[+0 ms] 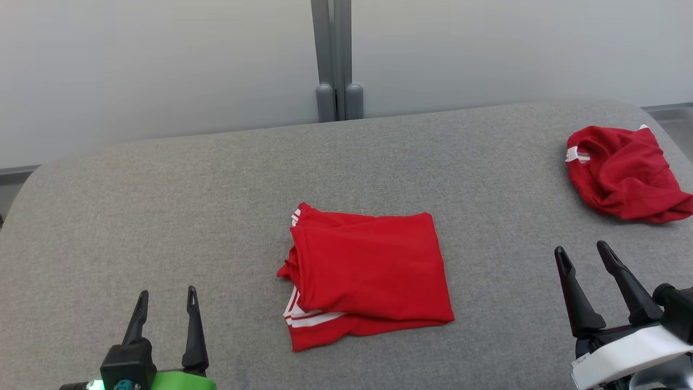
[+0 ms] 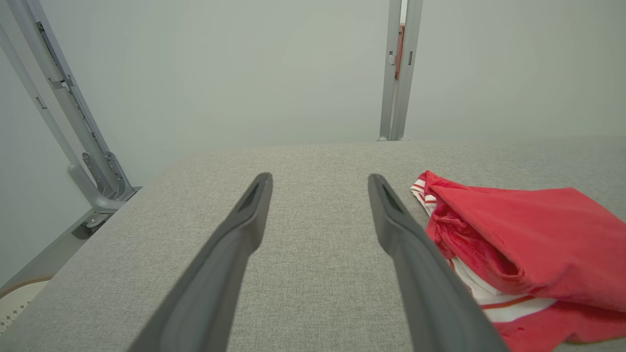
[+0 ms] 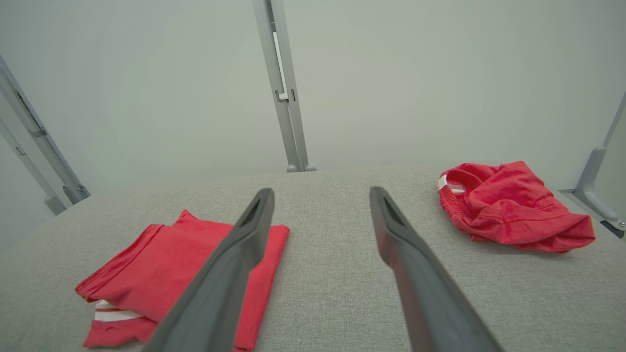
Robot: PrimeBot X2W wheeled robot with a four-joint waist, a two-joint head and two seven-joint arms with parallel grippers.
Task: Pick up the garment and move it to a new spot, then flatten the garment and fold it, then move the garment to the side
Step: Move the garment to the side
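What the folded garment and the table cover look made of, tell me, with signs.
Folded garment: thin matte red knit, likely jersey; it drapes softly, with stitched hems and white stripes. Table cover: grey woven cloth, seemingly; a heathered weave shows close up.

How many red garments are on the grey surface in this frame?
2: a folded garment at the centre, and a crumpled garment near the far right edge. Nothing looks hidden.
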